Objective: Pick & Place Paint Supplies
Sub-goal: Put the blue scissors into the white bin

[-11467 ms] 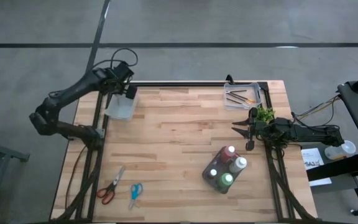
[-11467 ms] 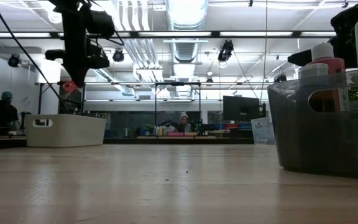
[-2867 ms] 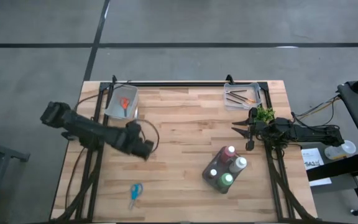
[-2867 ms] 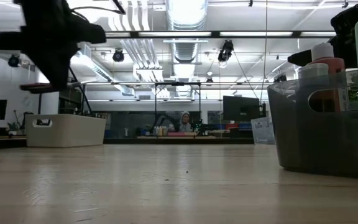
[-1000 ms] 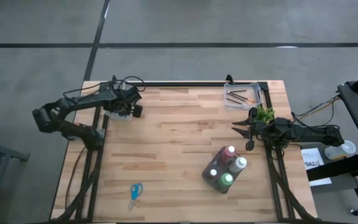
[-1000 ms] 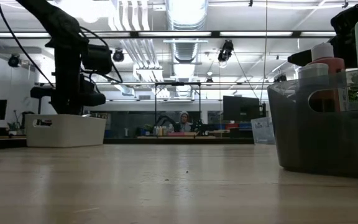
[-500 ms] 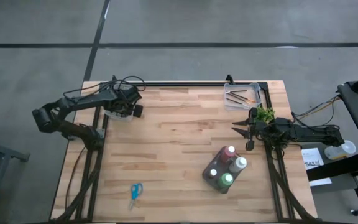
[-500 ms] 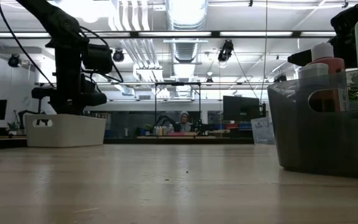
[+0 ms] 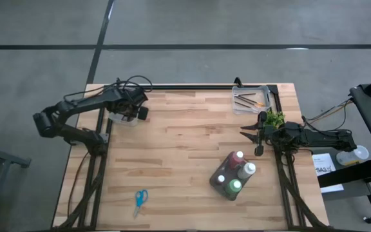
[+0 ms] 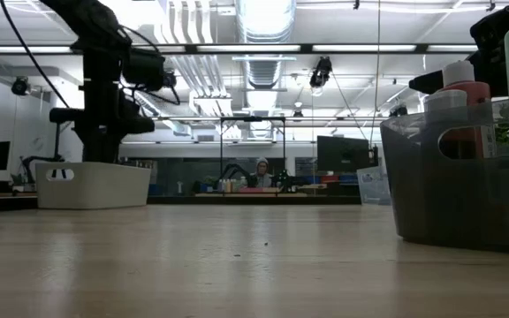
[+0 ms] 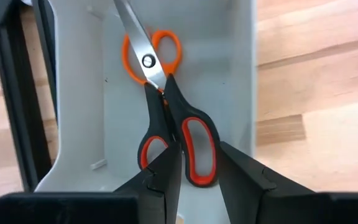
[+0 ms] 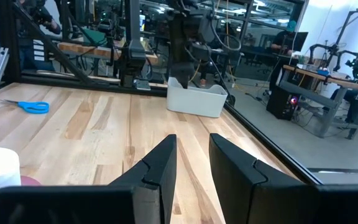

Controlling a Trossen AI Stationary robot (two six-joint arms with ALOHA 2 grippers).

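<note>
Left fingers point(image 11: 199, 163) parted above scissors point(image 11: 169, 118) in white bin point(image 11: 241, 81); wooden table point(image 9: 185, 148).

Matt wooden table point(image 9: 185, 142), shiny steel scissor blades point(image 11: 138, 46)

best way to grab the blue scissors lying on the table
The blue scissors lie flat and alone on bare wood near the table's front-left corner. Probably best to come straight down from above and pinch across the narrow part where blades meet handles; the handle loops look too wide and flat to grip securely.
</note>
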